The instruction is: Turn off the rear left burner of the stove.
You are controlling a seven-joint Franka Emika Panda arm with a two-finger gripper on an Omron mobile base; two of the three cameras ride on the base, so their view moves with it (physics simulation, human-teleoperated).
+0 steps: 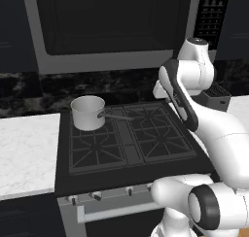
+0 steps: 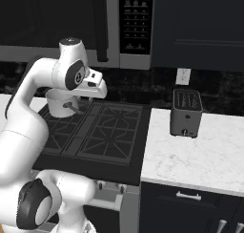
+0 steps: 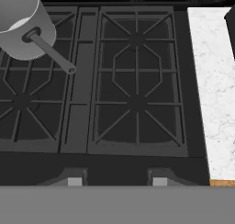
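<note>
Our hand [image 2: 97,86] hovers above the stove [image 1: 131,170], right of the rear left burner [image 1: 90,129] under the saucepan [image 1: 88,112]; its spread we cannot tell.

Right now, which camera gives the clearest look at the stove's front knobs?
The left base view: the knobs stand in a row on the silver front panel above the bar handle. In the right base view the arm covers most of the panel, leaving a couple of knobs. The hand view catches no knobs, only our gripper's two fingers at its bottom edge.
</note>
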